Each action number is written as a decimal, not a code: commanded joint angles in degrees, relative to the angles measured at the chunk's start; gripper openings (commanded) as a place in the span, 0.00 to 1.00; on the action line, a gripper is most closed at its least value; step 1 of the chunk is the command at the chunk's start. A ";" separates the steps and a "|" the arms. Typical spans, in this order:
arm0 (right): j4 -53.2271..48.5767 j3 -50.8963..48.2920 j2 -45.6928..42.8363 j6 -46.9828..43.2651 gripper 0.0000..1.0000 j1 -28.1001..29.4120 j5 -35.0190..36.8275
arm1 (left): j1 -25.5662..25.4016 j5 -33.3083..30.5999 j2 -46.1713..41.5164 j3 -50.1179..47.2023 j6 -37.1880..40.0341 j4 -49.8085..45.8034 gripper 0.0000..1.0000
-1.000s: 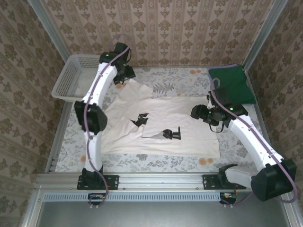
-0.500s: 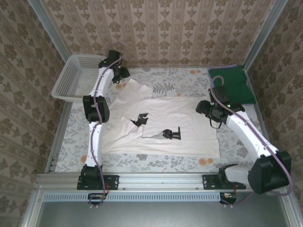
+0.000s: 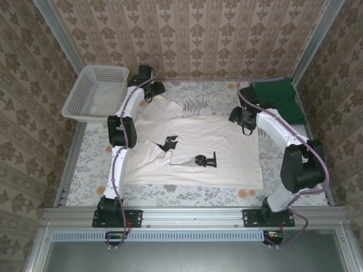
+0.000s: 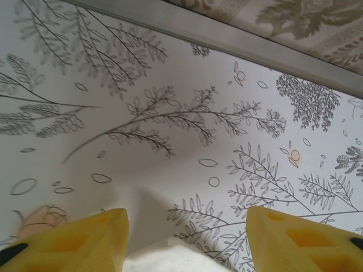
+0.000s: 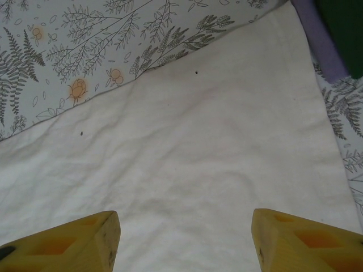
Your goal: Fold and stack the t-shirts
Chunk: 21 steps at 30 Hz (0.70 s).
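A cream-white t-shirt (image 3: 221,136) lies spread across the middle of a table (image 3: 215,90) covered in a fern-and-flower print. The shirt is loosely flattened, with its left part folded over and rumpled. A small black print (image 3: 204,160) shows near the fold, too creased to read. A dark green t-shirt (image 3: 281,101) lies folded flat at the far right corner, just beside the cream one. From the right wrist, its purplish edging (image 5: 320,39) is plain to see.

The left gripper (image 4: 181,243) hangs over the cream shirt's far left corner. Its yellow fingers (image 4: 74,241) stand well apart and grip nothing. A tip of cream cloth shows low between them, cut off by the picture's edge.

The right gripper (image 5: 184,243) hangs over the shirt's far right corner, jaws likewise spread wide and holding nothing. Both sets of fingertips are cropped at the bottom.

A white mesh basket (image 3: 79,96) sits at the far left. The left arm hides part of the shirt's left edge.
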 commanded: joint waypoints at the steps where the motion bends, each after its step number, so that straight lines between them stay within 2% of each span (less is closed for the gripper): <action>1: -0.77 2.56 2.00 -1.44 0.64 -0.63 -0.99 | 0.23 0.24 0.72 0.96 1.88 0.58 0.55; 6: 0.33 1.75 2.47 0.03 0.64 -2.15 -2.90 | -0.11 -0.34 0.34 -0.29 4.54 -1.52 0.52; 16: 1.01 0.60 3.12 1.98 0.64 -4.58 -5.24 | -0.30 -1.91 -0.17 -2.34 9.22 -3.24 0.51; 21: 0.74 0.64 3.27 2.05 0.64 -4.68 -5.56 | -0.41 -2.21 0.82 -1.40 9.06 -2.67 0.44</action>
